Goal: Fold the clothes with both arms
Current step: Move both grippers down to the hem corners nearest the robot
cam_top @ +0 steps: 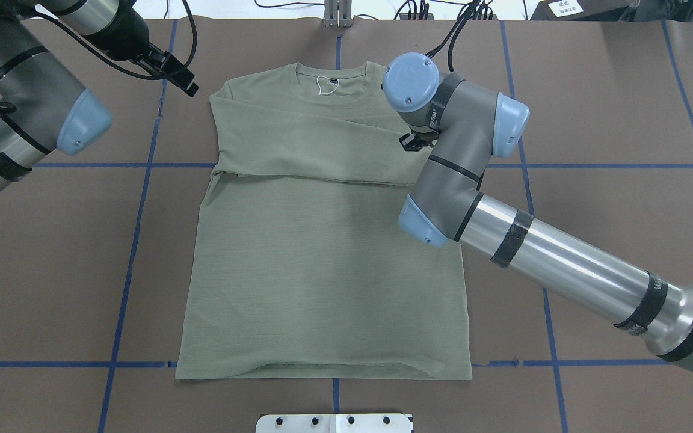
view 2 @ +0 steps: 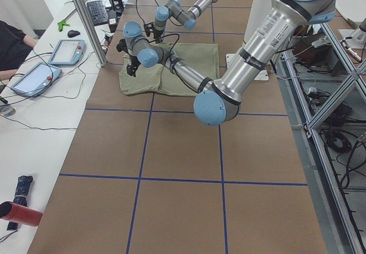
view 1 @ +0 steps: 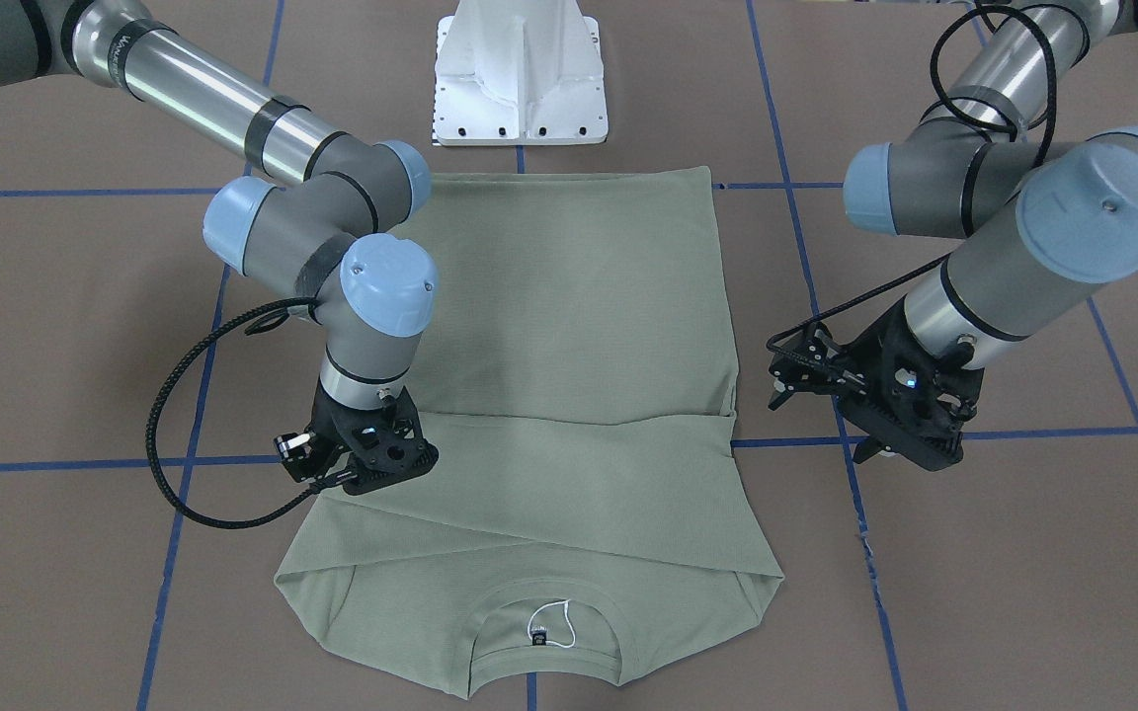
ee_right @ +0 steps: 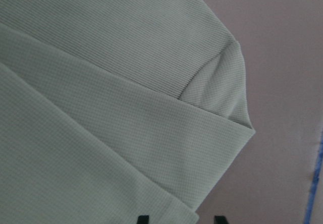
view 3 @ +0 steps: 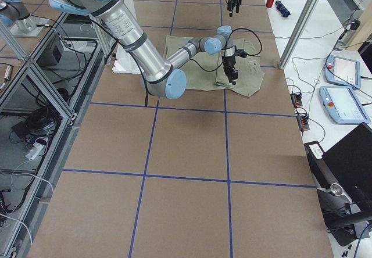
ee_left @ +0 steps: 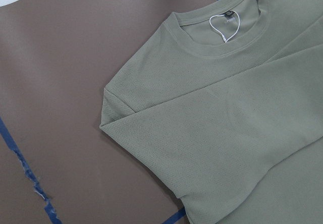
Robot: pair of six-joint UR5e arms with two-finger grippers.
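Note:
The sage-green shirt (view 1: pixel 579 326) lies flat on the brown table, collar away from the robot, with both sleeves folded across the chest (cam_top: pixel 322 156). Its black label and white string loop (view 1: pixel 551 627) show inside the neckline. My right gripper (view 1: pixel 371 479) hangs low over the shirt's shoulder edge. In the right wrist view its two fingertips (ee_right: pixel 143 219) stand apart with nothing held. My left gripper (view 1: pixel 819 427) hovers beside the shirt's other side, off the cloth, and looks open and empty. The left wrist view shows the folded sleeve and collar (ee_left: pixel 222 27), but no fingers.
The white pedestal base (view 1: pixel 520 74) stands just beyond the shirt's hem. Blue tape lines (cam_top: pixel 136 240) grid the table. An operators' bench with tablets (view 2: pixel 34 76) and a red bottle (view 2: pixel 20 214) runs along the far side.

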